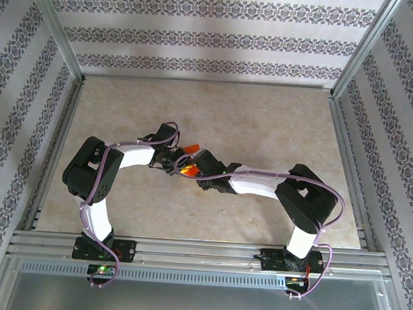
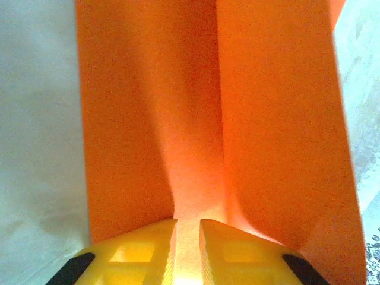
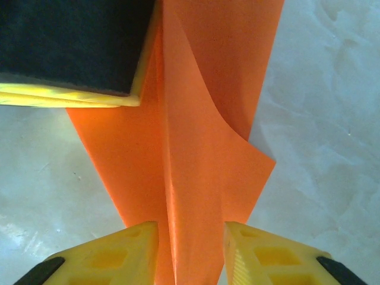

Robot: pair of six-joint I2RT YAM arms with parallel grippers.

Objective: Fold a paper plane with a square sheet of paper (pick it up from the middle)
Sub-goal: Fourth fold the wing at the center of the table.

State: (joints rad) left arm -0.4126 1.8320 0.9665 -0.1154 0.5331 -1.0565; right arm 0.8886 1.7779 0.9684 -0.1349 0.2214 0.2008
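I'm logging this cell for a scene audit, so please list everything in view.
sheet of paper: one, orange-red, creased lengthwise, mid-table between both end effectors
table: one, beige marbled, beneath the arms
walls: three, white with grey patterned bands, around the table
frame rails: several, silver, along the table edges
left arm, right arm: two, white and black, bases at near edge
left end effector: one, yellow fingers, shut on the sheet
right end effector: one, yellow fingers, crease between them, grip unclear

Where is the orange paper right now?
In the top view, the orange paper is mid-table, pinched by the left gripper, its fold between the fingers of the right gripper.
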